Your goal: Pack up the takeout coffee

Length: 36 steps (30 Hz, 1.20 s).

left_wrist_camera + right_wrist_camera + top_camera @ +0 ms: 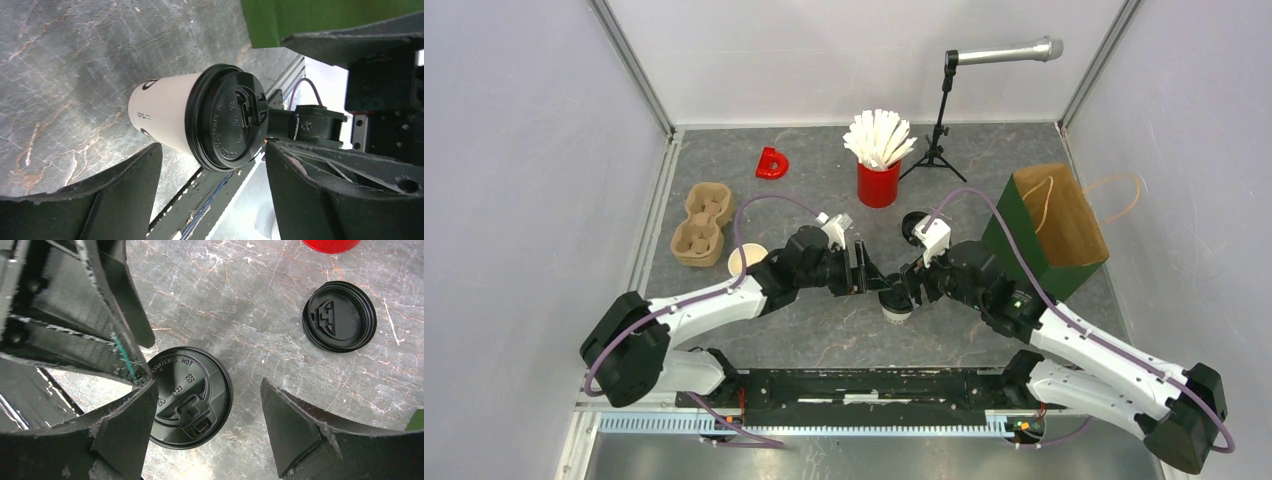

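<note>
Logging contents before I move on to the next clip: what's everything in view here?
lidded cup: one, white with black lid, table centre, between the grippers
open cup: one, white, cream inside, right of the carrier
loose lid: one, black, flat on the table near the red cup
carrier: one, brown, left
red cup: one, holding white sticks, back centre
letter D: one, red, back left
bag: one, green and brown, right
microphone: one, silver, on a black stand, back
table: grey marble
left gripper: black, open
right gripper: black, open
</note>
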Tool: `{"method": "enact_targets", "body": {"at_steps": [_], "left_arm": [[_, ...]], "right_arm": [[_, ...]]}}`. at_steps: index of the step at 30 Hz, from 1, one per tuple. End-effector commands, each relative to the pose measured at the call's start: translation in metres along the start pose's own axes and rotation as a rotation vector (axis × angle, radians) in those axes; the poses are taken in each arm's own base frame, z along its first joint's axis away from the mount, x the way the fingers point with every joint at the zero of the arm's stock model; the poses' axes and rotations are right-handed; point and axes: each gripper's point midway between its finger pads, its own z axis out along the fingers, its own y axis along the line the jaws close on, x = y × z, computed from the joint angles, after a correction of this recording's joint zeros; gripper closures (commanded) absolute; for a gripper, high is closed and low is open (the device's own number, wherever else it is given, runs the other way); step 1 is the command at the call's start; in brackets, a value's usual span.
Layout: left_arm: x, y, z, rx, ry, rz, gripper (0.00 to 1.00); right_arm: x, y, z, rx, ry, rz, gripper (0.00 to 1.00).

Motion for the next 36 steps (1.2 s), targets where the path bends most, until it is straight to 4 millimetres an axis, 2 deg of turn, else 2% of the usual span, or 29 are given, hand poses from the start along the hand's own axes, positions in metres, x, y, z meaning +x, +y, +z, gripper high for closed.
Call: {"method": "enact_targets", "body": {"at_steps": [1,6,11,17,27,29,32,36], "left_arm": [[0.0,-0.017,-0.002,0.083,-0.04,-0.053,0.18],[0.012,-0.021,0.008,0.151,-0.03,-0.133,0.21],[0.019,-0.022,0.018,0.146,-0.024,-0.146,0.22],[0.02,-0.014,0.02,0.12,-0.047,-0.152,0.3],[0.034,0.011,0.026,0.041,-0.05,-0.168,0.44],[0.038,0.019,0.026,0.015,-0.054,-0.168,0.48],[0.047,0.037,0.028,-0.039,-0.049,-0.17,0.52],[0.063,0.069,0.034,-0.15,-0.02,-0.16,0.56]], "right_arm": [[-0.015,-0.007,0.0,0.032,-0.026,0.004,0.18],[-0.007,-0.011,0.01,0.002,0.009,0.006,0.25],[-0.003,-0.011,0.019,-0.047,0.013,0.032,0.31],[0.028,-0.018,0.025,-0.043,0.047,0.078,0.37],[0.072,-0.018,0.026,-0.033,0.063,0.153,0.41],[0.081,-0.019,0.026,-0.023,0.071,0.161,0.41],[0.104,-0.022,0.023,-0.001,0.107,0.177,0.41],[0.119,-0.023,0.024,0.006,0.111,0.19,0.41]]}}
